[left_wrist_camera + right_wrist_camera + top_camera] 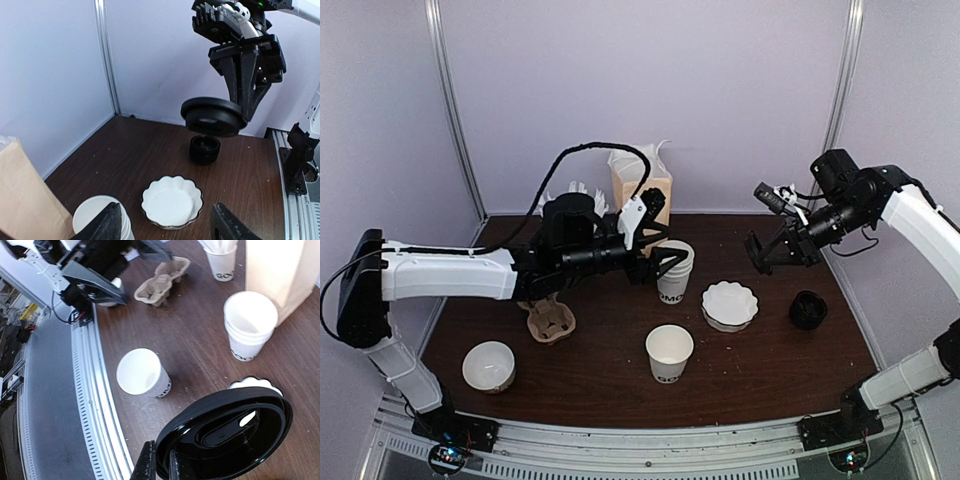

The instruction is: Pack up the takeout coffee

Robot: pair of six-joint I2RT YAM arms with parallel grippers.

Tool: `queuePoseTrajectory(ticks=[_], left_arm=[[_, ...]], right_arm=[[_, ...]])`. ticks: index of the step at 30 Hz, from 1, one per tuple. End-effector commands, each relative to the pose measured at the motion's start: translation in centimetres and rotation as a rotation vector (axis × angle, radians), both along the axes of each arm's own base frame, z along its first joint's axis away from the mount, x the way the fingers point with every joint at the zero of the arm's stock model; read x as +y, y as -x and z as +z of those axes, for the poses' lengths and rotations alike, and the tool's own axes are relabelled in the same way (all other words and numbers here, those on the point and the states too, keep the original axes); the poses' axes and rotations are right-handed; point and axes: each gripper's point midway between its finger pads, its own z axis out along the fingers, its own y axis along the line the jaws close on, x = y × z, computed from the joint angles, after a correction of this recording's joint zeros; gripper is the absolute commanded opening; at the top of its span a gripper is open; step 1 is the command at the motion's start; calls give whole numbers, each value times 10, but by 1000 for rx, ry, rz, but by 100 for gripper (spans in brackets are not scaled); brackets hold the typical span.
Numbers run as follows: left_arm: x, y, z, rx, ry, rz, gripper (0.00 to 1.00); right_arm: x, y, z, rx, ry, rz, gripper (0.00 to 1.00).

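No cup wears a lid yet, so your takeout coffee is in two parts. The single white paper cup (669, 352) with dark lettering stands upright on the dark wooden worktop (600, 385), in the middle and toward the near edge. Its long axis is vertical and its open mouth points straight up. The black domed plastic lid (225, 432) is in the air over the right part of the worktop, pinched at its rim by the clenched right tool (160, 462). The lid is not level: its round face is tilted, and I cannot tell which face looks down. From the right tool, you find the cup to the left, closer to the arm bases, and lower. I judge that the coming move turns on this: carry the lid left and nearer, turn it until its axis lines up with the cup's axis, then lower it on the mouth. The left tool (663, 262) is nearer to the cup, but its jaws stand apart and grasp nothing; it hangs just beside the stack of white paper cups (677, 278) in front of the brown paper bag (640, 190). The white scalloped dish (730, 303) lies between the right tool and the cup, so pass above it.
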Motion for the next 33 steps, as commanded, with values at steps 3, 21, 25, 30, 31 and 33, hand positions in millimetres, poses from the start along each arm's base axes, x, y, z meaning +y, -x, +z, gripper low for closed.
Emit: queuePoseTrajectory(ticks=[3, 21, 25, 30, 31, 33], left_arm=[[-22, 23, 48, -175, 244, -152, 64], [-25, 37, 65, -233, 333, -127, 70], [-34, 38, 62, -236, 313, -125, 72], [-45, 47, 59, -270, 297, -161, 74], [-47, 49, 58, -280, 294, -160, 75], [-51, 51, 57, -302, 289, -146, 83]], right_arm=[[34, 28, 26, 40, -102, 175, 7], [56, 46, 74, 114, -307, 279, 7], [57, 49, 76, 134, -328, 284, 7], [57, 48, 76, 130, -326, 275, 7], [57, 49, 76, 132, -328, 275, 7], [57, 49, 77, 132, -330, 275, 7]])
